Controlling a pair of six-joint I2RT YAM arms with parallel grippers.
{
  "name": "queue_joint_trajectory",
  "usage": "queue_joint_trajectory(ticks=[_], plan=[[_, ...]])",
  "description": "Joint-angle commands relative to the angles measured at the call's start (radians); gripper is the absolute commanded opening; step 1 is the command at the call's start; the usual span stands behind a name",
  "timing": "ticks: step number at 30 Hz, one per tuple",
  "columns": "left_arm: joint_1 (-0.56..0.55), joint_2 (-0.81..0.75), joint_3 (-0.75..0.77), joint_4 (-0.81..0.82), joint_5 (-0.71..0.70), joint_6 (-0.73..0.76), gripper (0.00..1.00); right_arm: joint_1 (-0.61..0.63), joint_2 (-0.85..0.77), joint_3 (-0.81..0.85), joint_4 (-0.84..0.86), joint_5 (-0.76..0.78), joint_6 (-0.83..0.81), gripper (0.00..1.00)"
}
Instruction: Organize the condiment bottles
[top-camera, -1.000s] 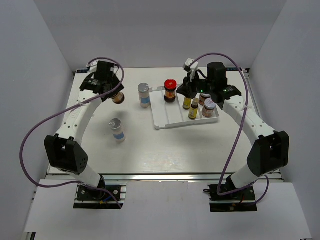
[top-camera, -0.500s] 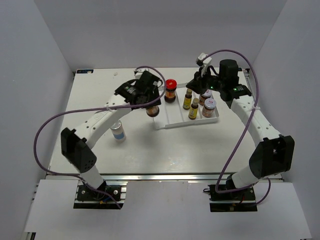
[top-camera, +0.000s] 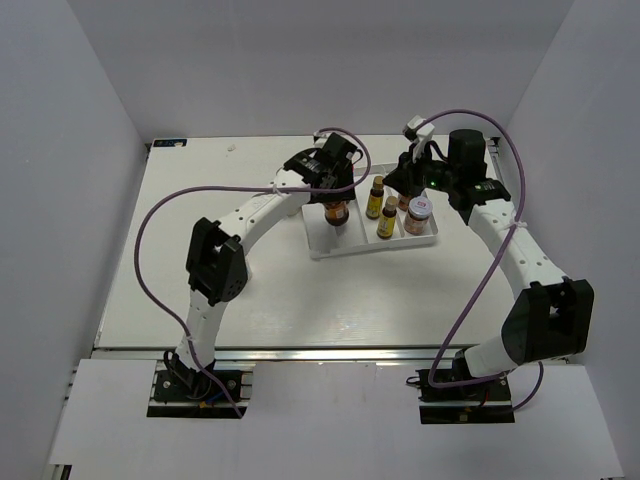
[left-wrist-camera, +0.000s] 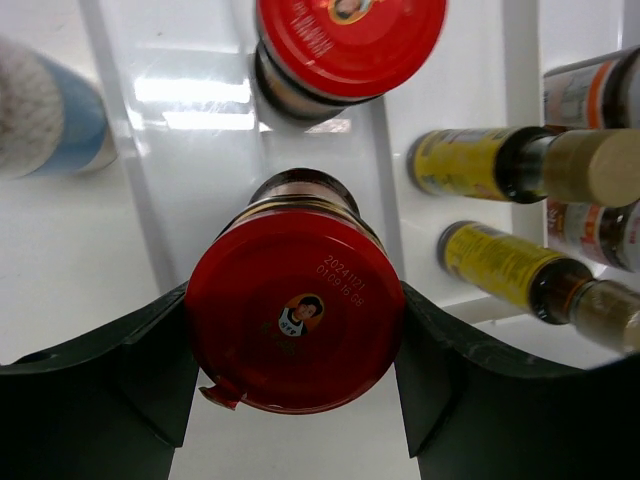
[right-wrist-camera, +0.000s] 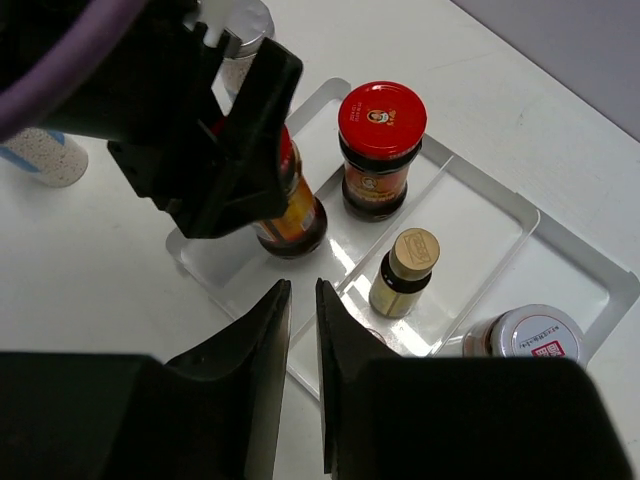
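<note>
My left gripper (top-camera: 335, 196) is shut on a dark red-lidded jar (left-wrist-camera: 295, 320), its fingers (left-wrist-camera: 140, 370) on both sides of the lid. It holds the jar upright in the left compartment of the white tray (top-camera: 322, 248), near the front. The jar also shows in the right wrist view (right-wrist-camera: 292, 215). The second red-lidded jar (right-wrist-camera: 382, 150) stands behind it. Two yellow bottles (top-camera: 376, 197) (top-camera: 388, 218) stand in the middle compartment. White-lidded jars (top-camera: 418, 212) stand in the right one. My right gripper (right-wrist-camera: 298, 300) is shut and empty above the tray's back right.
A blue-labelled shaker (right-wrist-camera: 240, 22) stands just left of the tray. Another shaker (right-wrist-camera: 42, 155) shows further left on the table. The left arm (top-camera: 250, 215) stretches across the table's middle to the tray. The tray rim (right-wrist-camera: 590, 270) lies at the right.
My left arm has swung from the far left of the table over to the tray, carrying the red-lidded jar. My right gripper has drawn back slightly to the right.
</note>
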Motion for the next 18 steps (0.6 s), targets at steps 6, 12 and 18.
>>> queue_joint_trajectory(ticks=[6, 12, 18], plan=[[-0.014, 0.001, 0.142, 0.091, 0.047, 0.029, 0.00, -0.031, -0.028, -0.011, 0.039, -0.015, 0.023, 0.22], [-0.016, 0.041, 0.147, 0.097, 0.076, 0.041, 0.00, -0.040, -0.025, -0.009, 0.043, -0.020, 0.027, 0.22], [-0.023, 0.081, 0.149, 0.074, 0.062, 0.057, 0.00, -0.048, -0.030, -0.018, 0.043, -0.024, 0.027, 0.24]])
